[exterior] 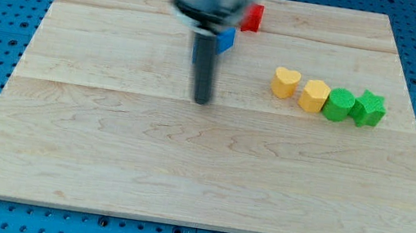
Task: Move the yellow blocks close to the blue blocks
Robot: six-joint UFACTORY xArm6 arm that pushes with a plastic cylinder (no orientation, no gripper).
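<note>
Wooden board (104,150) on blue pegboard. No claw; my tip (202,101) mid-board, touching nothing. Yellow heart (284,82), yellow block (314,95) near right edge, touching green blocks (354,107). Blue blocks (227,39) by top edge, half hidden. Risk: push drags green along.

Rod over a wooden board with seven blocks near the view's top right.

My tip (202,100) rests on the board (182,179), left of centre and in the upper half, touching no block. A blue block (226,39) shows just beside each edge of the rod, partly hidden by it, so its shape cannot be told. A red block (252,17) lies just above and right of the right-hand blue one, near the board's top edge. Well to the tip's right runs a row sloping slightly down to the right: a yellow heart (284,82), a second yellow block (314,95) close beside it, then two green blocks (339,105) (369,108) touching each other, the first against the second yellow.
</note>
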